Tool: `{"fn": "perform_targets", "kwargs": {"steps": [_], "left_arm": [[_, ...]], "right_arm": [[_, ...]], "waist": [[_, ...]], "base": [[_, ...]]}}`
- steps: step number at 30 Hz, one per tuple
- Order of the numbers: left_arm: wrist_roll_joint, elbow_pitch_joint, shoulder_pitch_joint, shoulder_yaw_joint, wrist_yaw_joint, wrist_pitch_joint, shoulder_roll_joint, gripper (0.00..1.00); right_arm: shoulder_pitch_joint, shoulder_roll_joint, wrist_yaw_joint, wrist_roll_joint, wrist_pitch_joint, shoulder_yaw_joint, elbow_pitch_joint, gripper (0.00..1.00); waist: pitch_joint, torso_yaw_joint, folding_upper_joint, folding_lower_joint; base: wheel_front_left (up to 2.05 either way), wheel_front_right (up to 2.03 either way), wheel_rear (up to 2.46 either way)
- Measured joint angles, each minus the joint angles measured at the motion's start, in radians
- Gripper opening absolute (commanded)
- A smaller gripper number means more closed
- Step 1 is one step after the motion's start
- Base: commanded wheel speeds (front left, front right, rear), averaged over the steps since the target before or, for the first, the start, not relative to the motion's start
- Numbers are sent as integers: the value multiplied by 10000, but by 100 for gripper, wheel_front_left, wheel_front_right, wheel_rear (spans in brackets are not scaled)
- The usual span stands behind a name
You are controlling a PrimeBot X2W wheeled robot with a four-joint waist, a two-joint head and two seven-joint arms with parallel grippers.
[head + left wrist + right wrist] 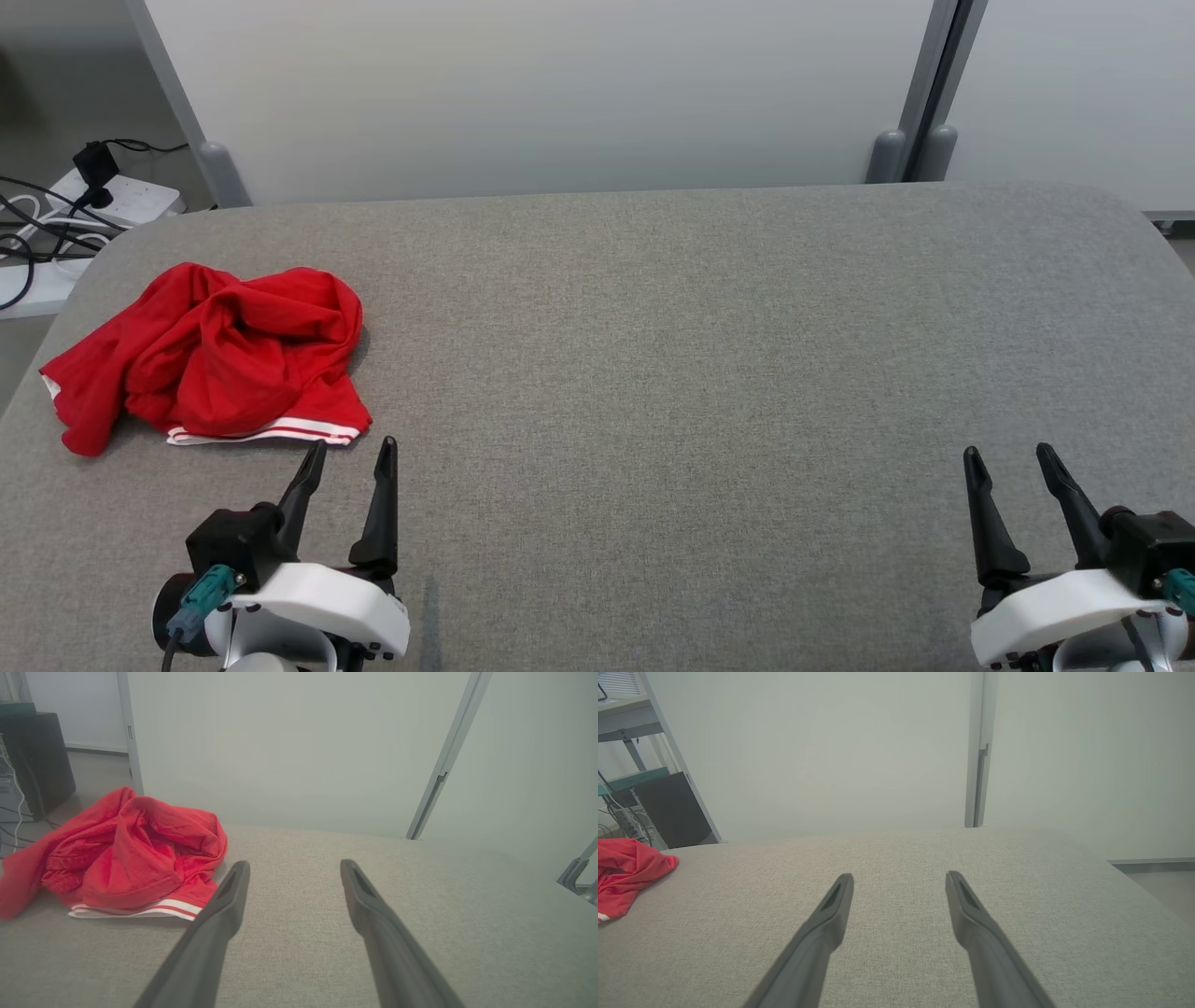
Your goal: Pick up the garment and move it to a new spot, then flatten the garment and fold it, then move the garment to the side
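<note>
head view: red garment (pixel 210 359) crumpled on table (pixel 700 373); left fingers (pixel 381 504), right fingers (pixel 982 513) spread, empty.

— Where is there room to pass?
— The grey surface (pixel 709 373) lies open from its middle to its right end, ahead of the right claw (pixel 1007 451).
— What stands in the way?
— The crumpled red garment (pixel 215 359) at the left end, just ahead of the left claw (pixel 354 444). A pale panel wall (pixel 560 93) closes the far edge.
</note>
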Motion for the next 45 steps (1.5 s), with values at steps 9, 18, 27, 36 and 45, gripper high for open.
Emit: {"fn": "perform_targets", "kwargs": {"steps": [9,18,27,36,45], "left_arm": [[642,163,0,-81,125,-52,-8,100],[1248,263,0,-94,301,-81,-17,100],[1501,284,0,-63,424,-52,-36,100],[1164,303,8,48,568,142,-58,100],[1114,297,22,44,654,186,-44,100]], "right_arm": [[2,69,40,-755,-263,-77,58,100],[165,178,42,-1258,-527,-290,98,100],[203,219,42,-1473,-616,-146,320,100],[201,217,42,-1149,-616,-38,374,100],[198,215,42,-1051,-688,-40,387,100]], "waist": [[0,0,0,0],[-24,-19,0,0],[-35,-18,0,0],[-29,8,0,0],[-22,15,0,0]], "base": [[0,0,0],[0,0,0],[0,0,0],[0,0,0],[0,0,0]]}}
